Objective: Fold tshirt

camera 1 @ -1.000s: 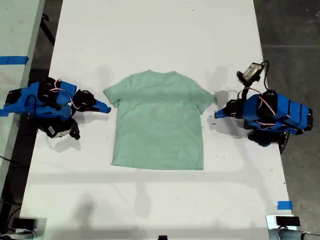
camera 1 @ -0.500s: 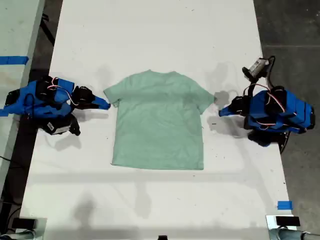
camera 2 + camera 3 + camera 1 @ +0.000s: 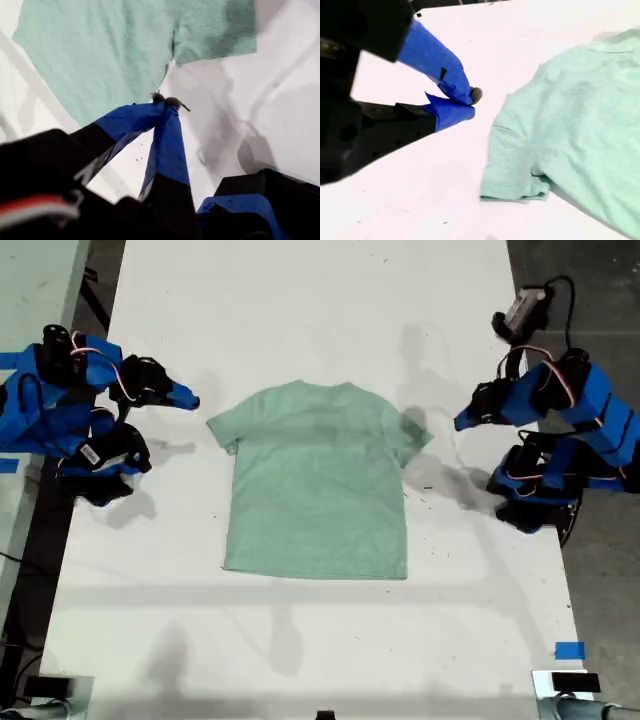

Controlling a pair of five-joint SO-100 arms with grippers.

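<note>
The tshirt is laid flat and spread out at the middle of the white table in the exterior view. Its collar is turned toward the top of the frame and its hem toward the bottom. Both short sleeves are opened out to the sides. The cloth is seen to be plain pale mint green, and its surface is unprinted.

My first gripper is held at the right of the exterior view, near the shirt's sleeve on that side but apart from it. A shadow is cast across that sleeve. In the first wrist view the blue tips of my first gripper are shown pressed together with nothing between them, above bare table just beside the tshirt.

My second gripper is held at the left of the exterior view, near the other sleeve and clear of it. In the second wrist view the tips of my second gripper are likewise seen brought together on nothing, with the tshirt lying beside them.

A small white label is carried on the arm at the exterior view's left; its writing is too small to be read. A scrap of blue tape is stuck near the lower right of the exterior view.
</note>
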